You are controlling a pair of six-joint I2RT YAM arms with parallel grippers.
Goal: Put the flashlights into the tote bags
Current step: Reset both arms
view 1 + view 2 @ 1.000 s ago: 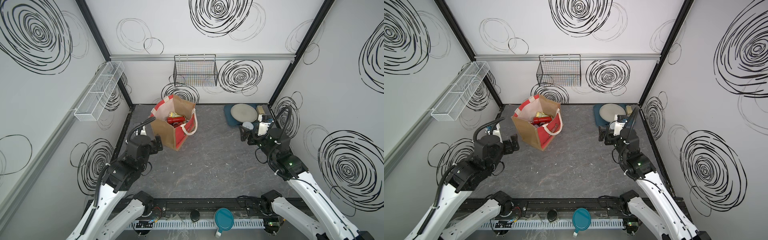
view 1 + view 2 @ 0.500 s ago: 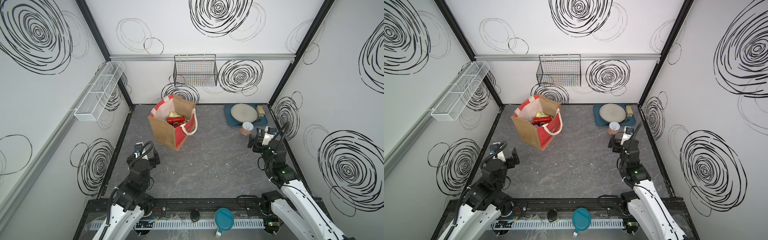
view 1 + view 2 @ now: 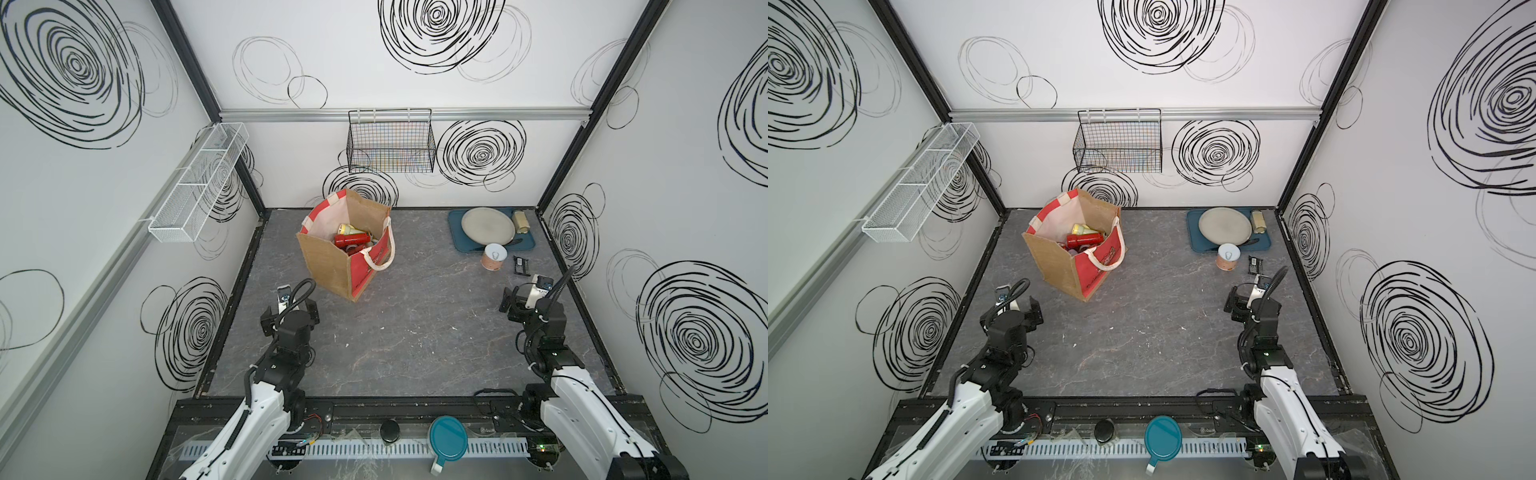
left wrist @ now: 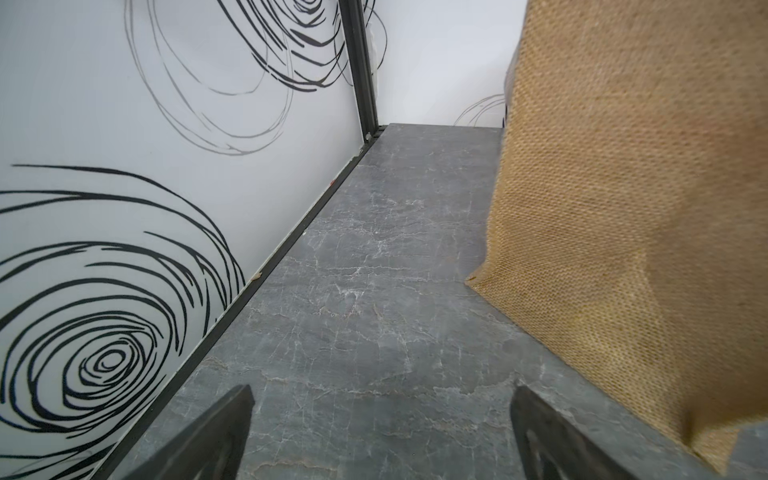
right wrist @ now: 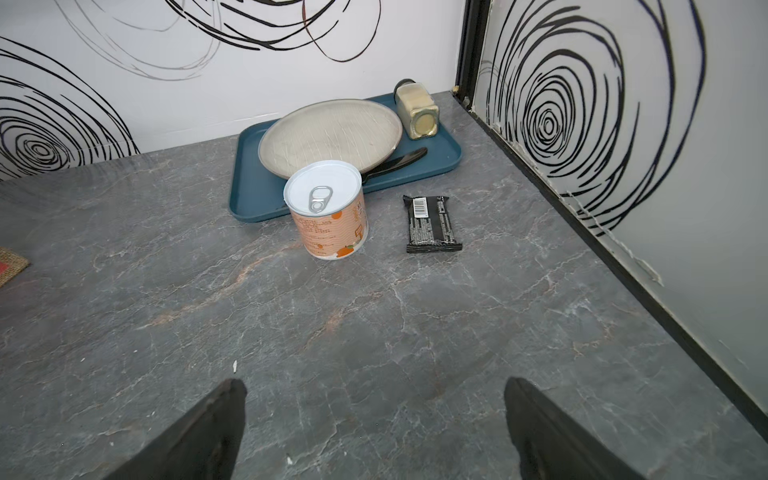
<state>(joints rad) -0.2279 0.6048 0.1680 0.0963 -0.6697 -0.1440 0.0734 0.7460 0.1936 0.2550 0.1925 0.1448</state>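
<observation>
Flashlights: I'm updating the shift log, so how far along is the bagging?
Done: red and yellow-headed flashlights lie inside the tote bag; none shows on the table. In hand: nothing; the left gripper and right gripper are open, empty. Left: apparently nothing; only a can, a wrapped bar and a tray lie outside.

Rough jute tote bag (image 4: 623,216), matt marbled tabletop (image 4: 374,332)

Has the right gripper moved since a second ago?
Yes. The right gripper has pulled back from the tan can toward the robot's base. A second ago it was right at the can; now a clear gap separates them.
</observation>
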